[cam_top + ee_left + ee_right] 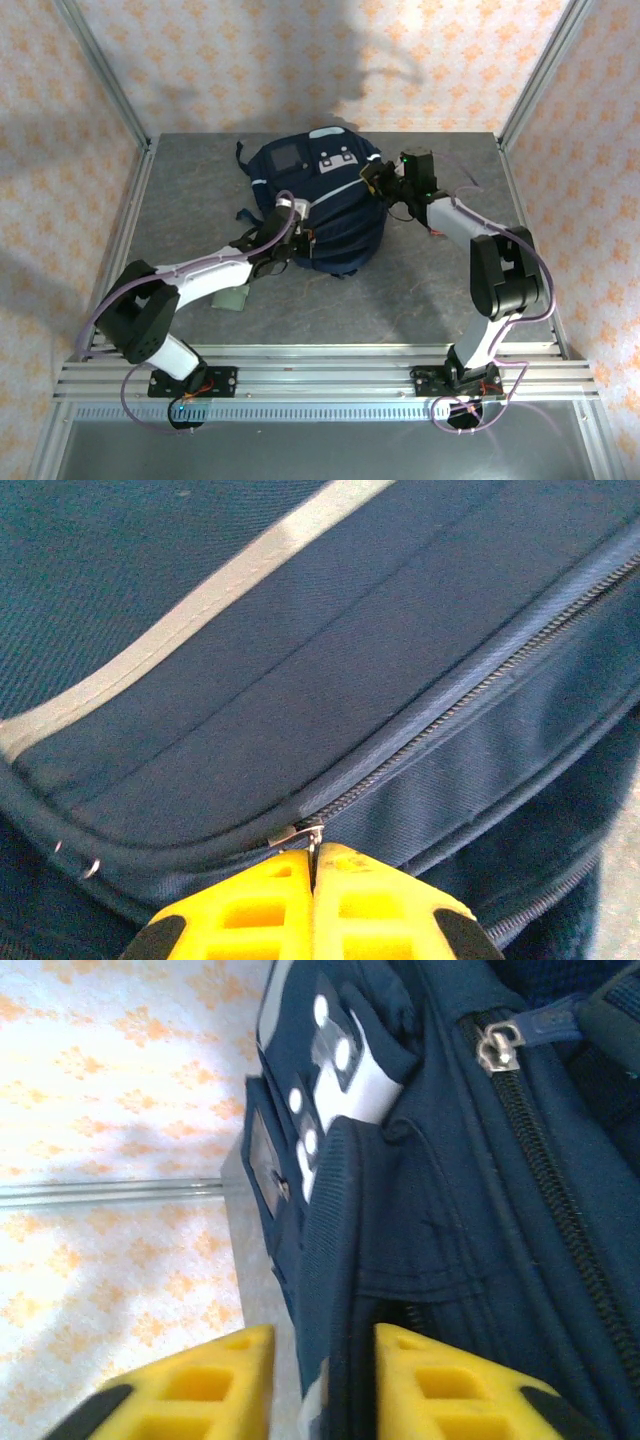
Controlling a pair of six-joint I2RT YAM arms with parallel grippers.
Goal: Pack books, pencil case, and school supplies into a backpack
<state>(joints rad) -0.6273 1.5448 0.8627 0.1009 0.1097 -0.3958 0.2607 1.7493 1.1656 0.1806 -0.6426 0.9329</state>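
Observation:
The navy backpack [320, 200] lies flat at the middle of the table, its white and light-blue patches facing up. My left gripper [300, 232] rests on its near left side and is shut on a small metal zipper pull [296, 833]. The zipper [450, 715] runs closed up and to the right, below the grey stripe [200, 610]. My right gripper [372, 180] is at the backpack's far right edge, open, with a dark fabric edge [335, 1290] standing between its fingers. A pale green flat item [232, 298] lies beside my left arm. A bit of a red item shows under my right arm.
The grey table [180, 200] is boxed in by metal posts and patterned walls on three sides. A loose dark strap [243, 213] trails off the backpack's left side. A second zipper slider [497, 1045] sits near the top of the right wrist view.

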